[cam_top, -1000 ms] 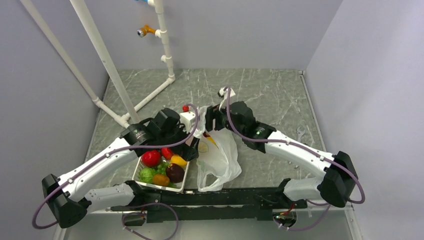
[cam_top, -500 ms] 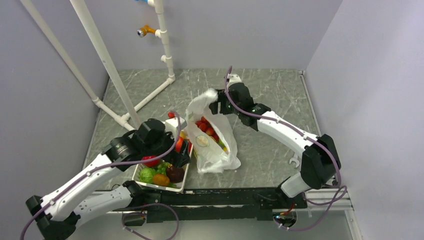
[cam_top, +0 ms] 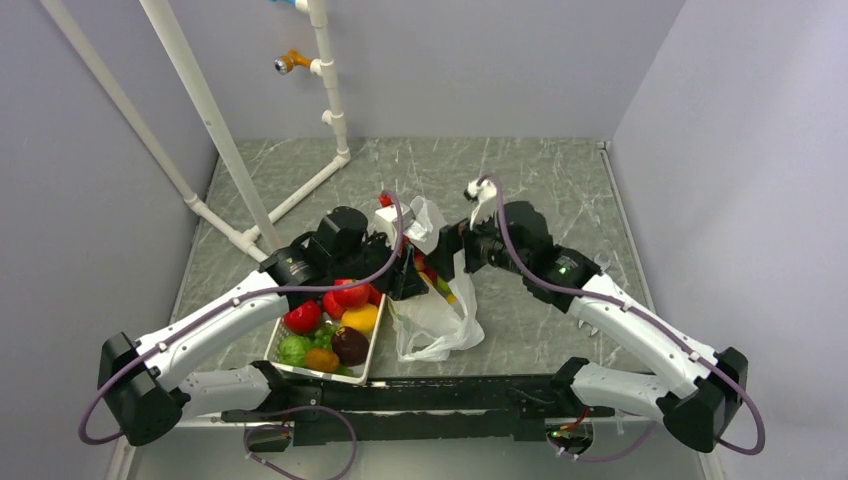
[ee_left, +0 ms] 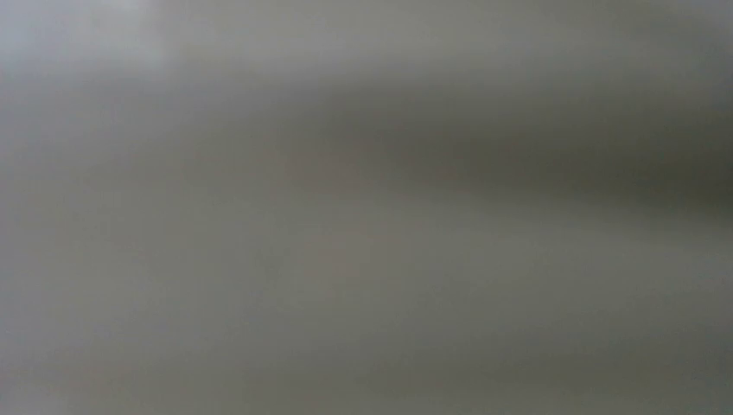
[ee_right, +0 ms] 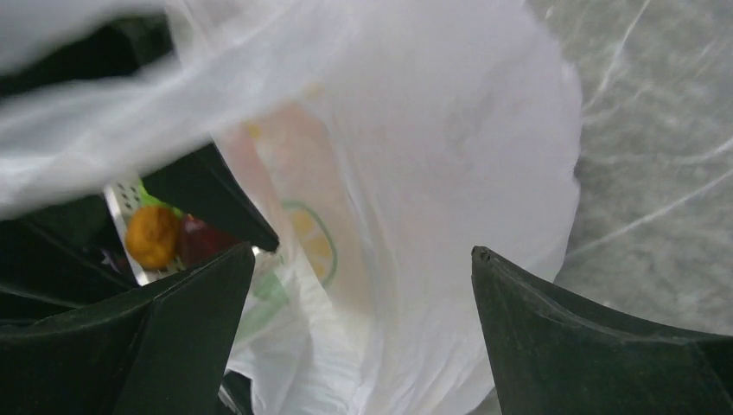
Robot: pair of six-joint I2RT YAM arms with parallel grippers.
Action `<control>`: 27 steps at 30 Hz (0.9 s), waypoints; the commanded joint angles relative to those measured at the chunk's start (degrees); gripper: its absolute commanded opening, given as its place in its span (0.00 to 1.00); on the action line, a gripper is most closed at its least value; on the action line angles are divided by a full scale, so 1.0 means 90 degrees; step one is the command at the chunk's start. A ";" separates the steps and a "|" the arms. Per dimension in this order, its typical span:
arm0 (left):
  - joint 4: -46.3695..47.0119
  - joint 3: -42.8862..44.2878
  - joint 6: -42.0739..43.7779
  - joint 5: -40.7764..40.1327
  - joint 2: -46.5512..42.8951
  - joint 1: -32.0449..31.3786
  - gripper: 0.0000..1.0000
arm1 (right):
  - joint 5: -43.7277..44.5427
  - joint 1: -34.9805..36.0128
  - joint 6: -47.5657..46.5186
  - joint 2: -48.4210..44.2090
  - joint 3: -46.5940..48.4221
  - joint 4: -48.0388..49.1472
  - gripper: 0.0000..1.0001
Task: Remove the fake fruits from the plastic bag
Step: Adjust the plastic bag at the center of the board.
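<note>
The translucent white plastic bag point(cam_top: 437, 305) lies crumpled in front of the arms, with a handle loop point(cam_top: 425, 212) standing up at its far end. Small red fruits point(cam_top: 424, 264) and a bit of yellow and green point(cam_top: 448, 290) show in its mouth. My left gripper point(cam_top: 404, 278) is at the bag's left edge; its wrist view is a grey blur. My right gripper point(cam_top: 455, 246) is at the bag's far right. In the right wrist view the gripper point(ee_right: 363, 252) is wide open above the bag point(ee_right: 432, 173), whose yellow-green print point(ee_right: 311, 233) shows.
A white mesh basket point(cam_top: 281, 333) left of the bag holds a red apple point(cam_top: 302, 316), a yellow fruit point(cam_top: 360, 318), a green one point(cam_top: 294, 350), an orange one point(cam_top: 322, 359) and a dark purple one point(cam_top: 350, 345). White pipes point(cam_top: 300, 190) stand at the back left.
The right gripper came back toward me from the far end, and the bag's raised top has slumped. The left gripper swung from over the basket to the bag's left edge.
</note>
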 commanded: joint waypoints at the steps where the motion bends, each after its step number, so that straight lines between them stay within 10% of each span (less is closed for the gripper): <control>1: 0.0466 0.0081 -0.0066 -0.0173 0.0032 -0.0013 0.62 | 0.0515 0.0335 -0.0047 0.0048 -0.0705 -0.0021 1.00; 6: 0.0762 0.0009 -0.0080 -0.0354 0.0435 -0.0014 0.74 | 0.2383 0.0397 0.0607 0.0182 -0.1162 0.0267 0.77; 12: 0.1541 -0.0184 -0.0287 0.0126 0.1312 -0.0017 0.66 | 0.2905 0.0399 0.0605 0.0218 -0.1414 0.0571 0.44; 16: 0.1632 -0.0417 -0.0444 -0.0060 0.1712 -0.0016 0.63 | 0.3768 0.0210 0.0945 0.0501 -0.1332 0.0215 0.03; 27: 0.1387 -0.1834 -0.0744 -0.0783 0.1464 -0.0240 0.59 | 0.3732 -0.0922 0.0451 -0.0069 -0.1080 0.0185 0.00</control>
